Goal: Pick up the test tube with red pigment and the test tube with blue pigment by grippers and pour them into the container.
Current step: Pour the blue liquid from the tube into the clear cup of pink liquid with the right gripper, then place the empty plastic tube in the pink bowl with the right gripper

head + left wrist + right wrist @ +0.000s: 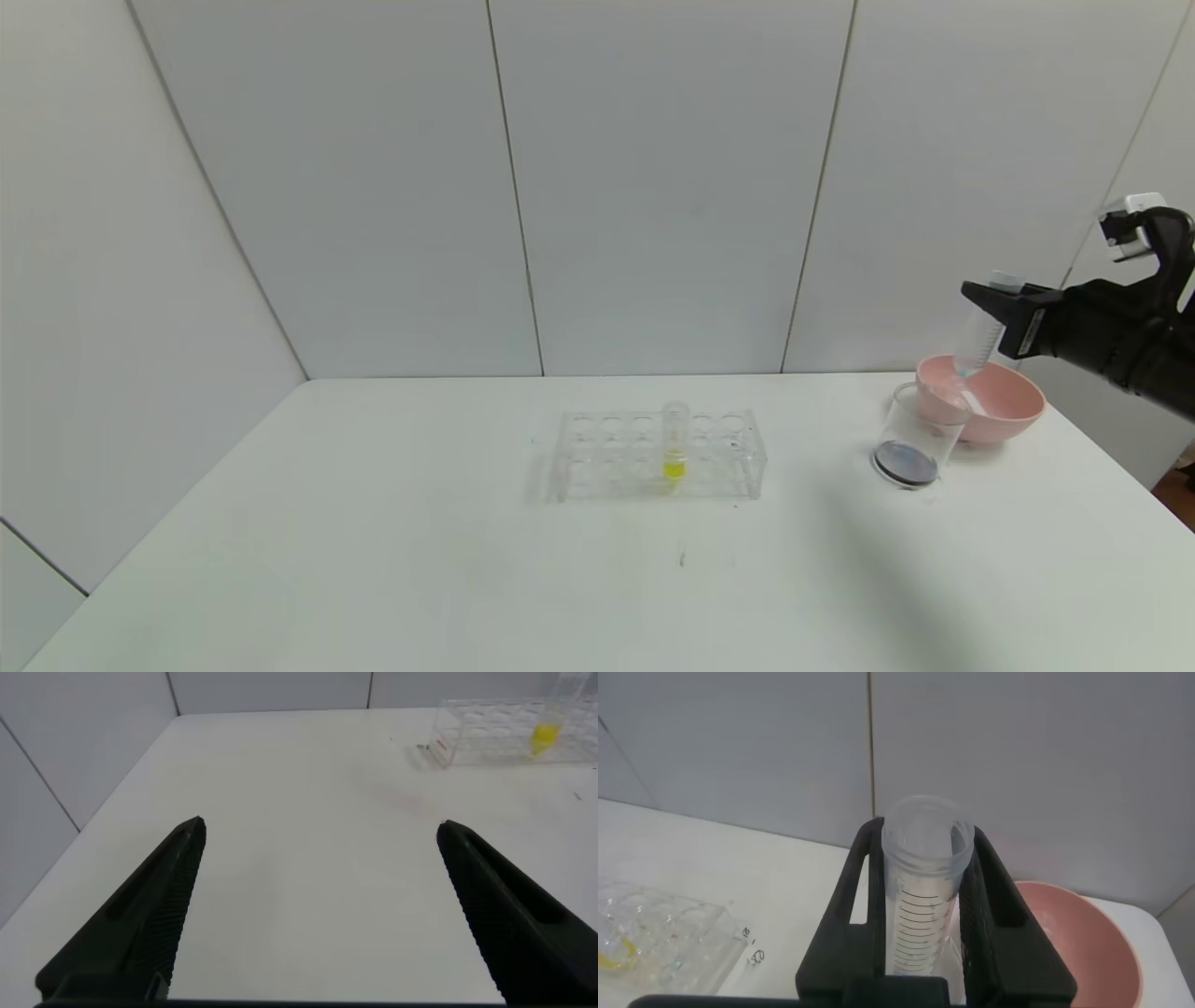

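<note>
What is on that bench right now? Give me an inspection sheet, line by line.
Surface: white table, faint marks near the front.
Job's things: beaker holds dark liquid; empty tube held above the pink bowl.
Clutter: rack with one yellow tube.
Grippers: right gripper shut on the empty tube; left gripper open over bare table.
Cables: black loop on the right wrist.
Surroundings: white wall panels.

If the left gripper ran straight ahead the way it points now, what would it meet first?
Probably only bare table. The left gripper, fingers open, aims across the empty white surface; the tube rack with the yellow tube sits far ahead and off to one side, so likely missed, though depth is unclear.
</note>
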You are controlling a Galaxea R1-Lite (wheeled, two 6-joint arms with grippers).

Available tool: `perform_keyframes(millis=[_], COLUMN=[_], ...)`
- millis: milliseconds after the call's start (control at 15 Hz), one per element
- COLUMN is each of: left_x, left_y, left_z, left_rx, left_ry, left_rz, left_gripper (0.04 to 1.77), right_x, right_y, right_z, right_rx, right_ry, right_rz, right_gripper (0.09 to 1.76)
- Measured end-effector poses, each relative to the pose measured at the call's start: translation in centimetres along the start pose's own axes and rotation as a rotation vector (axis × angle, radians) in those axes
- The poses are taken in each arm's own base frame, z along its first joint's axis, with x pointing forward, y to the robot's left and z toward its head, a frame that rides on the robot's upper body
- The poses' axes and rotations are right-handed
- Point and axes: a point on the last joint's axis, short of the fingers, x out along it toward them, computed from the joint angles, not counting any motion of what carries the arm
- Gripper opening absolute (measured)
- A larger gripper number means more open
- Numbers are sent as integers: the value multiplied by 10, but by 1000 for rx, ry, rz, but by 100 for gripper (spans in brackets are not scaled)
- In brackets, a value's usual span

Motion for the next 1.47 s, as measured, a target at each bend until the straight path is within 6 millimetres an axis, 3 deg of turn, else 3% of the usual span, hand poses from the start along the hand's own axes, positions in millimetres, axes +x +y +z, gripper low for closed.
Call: perform_keyframes(millis=[267,533,1000,1333,1467], left_x=[0,0,0,0,0], left_y=[0,0,0,0,0], left_z=[0,0,0,0,0], left_rx=[0,0,0,0,0], left_ry=[0,0,0,0,0], left_rz=[0,0,0,0,0], left_gripper=[176,176,176,176,176], right_x=[-2,10,56,83,85], right_y=[-8,-39,-88,-107,-109], right_z=[-15,-24,-64,-90,-97], right_rx=[20,11,10,13,17], right_ry=[10,-13,-22,-20,-9], right_rz=[-38,-117,-318,-379,-377], right_gripper=[51,51,51,51,70])
